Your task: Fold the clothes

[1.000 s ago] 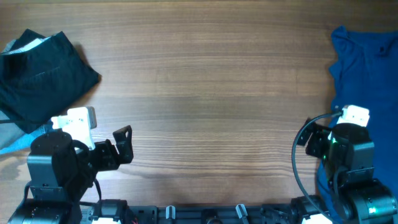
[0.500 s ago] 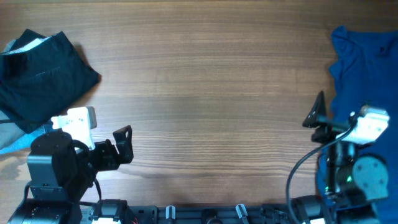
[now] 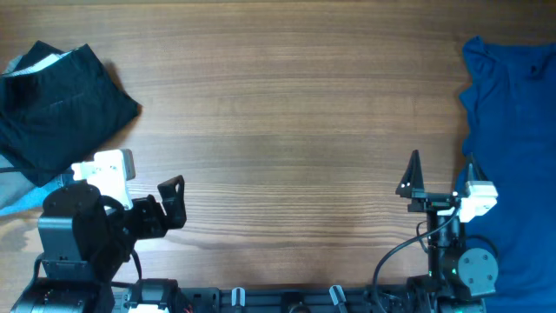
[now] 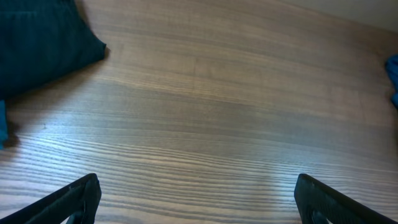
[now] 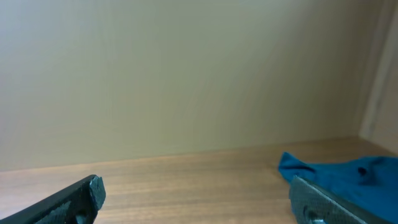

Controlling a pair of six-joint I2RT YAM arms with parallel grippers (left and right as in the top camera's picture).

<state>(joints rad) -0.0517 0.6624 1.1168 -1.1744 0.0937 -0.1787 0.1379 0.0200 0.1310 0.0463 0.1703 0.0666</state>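
A folded dark navy garment lies at the table's far left; its corner shows in the left wrist view. A crumpled blue garment lies along the right edge and shows in the right wrist view. My left gripper is open and empty near the front left, high over bare wood. My right gripper is open and empty at the front right, raised and pointing level across the table, just left of the blue garment.
A light blue cloth peeks out at the left edge under the navy garment. A beige wall stands behind the table. The wooden tabletop spans the middle.
My right arm has swung up and leftward off the blue garment, its gripper now standing over bare wood beside it. The left arm has not moved.
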